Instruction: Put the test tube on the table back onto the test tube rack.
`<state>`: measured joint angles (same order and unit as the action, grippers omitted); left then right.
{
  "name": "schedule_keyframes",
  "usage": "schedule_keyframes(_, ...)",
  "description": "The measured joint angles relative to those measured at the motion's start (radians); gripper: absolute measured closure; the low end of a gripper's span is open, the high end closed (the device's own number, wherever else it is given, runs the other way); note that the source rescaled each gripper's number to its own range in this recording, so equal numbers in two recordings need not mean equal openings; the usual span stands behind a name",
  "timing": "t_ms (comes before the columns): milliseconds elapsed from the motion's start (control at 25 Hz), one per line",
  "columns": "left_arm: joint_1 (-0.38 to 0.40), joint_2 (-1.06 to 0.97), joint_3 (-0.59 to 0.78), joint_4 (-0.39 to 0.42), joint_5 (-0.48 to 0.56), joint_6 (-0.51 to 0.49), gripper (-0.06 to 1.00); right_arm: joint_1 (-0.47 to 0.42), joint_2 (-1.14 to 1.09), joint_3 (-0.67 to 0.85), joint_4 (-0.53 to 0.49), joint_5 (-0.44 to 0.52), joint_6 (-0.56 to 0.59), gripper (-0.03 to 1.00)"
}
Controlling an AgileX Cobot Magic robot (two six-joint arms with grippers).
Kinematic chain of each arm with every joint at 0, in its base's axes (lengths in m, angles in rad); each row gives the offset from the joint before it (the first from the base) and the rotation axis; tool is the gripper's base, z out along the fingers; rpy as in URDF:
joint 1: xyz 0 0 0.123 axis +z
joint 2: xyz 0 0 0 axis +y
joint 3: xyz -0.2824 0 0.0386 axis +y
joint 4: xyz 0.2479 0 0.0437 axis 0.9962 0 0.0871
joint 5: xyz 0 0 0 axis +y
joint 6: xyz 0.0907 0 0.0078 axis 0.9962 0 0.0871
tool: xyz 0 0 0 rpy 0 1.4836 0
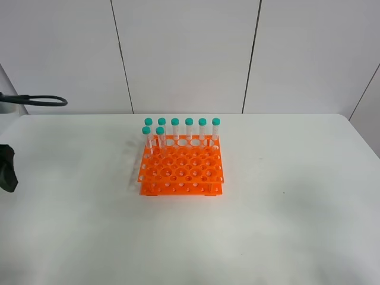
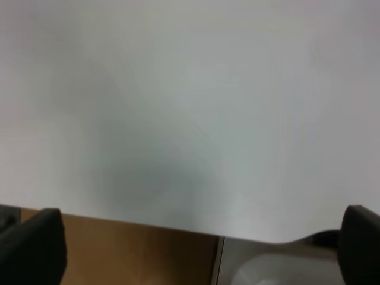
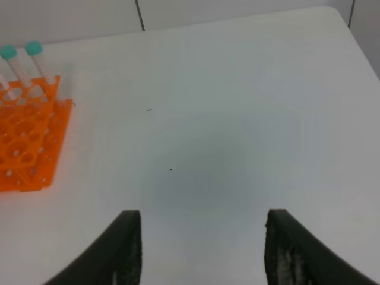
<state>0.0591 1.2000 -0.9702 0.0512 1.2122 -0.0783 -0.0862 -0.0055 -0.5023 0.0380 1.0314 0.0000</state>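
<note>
We're seeing eight teal-capped test tubes standing upright in the orange test tube rack, long axes vertical, caps up: six along the back row, two in the next row at its left end. None is lying on the white table. Rack is sitting centre frame, well clear of every table edge. Left gripper is hanging spread wide over the table edge, empty. Right gripper is also spread, empty, over bare table right of the rack.
</note>
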Motion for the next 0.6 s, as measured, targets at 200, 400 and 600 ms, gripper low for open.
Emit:
schedule_keyframes(200, 0.0, -0.24, 0.0, 0.0, 0.004, 0.001, -0.06, 0.0, 0.0, 0.0, 0.0, 0.0, 0.0, 0.43)
schedule_keyframes(400, 0.0, -0.495, 0.016, 0.0, -0.021, 0.002, -0.06, 0.0, 0.0, 0.0, 0.0, 0.0, 0.0, 0.43)
schedule_keyframes(600, 0.0, -0.706, 0.148, 0.0, -0.134, 0.004, -0.06, 0.0, 0.0, 0.0, 0.0, 0.0, 0.0, 0.43)
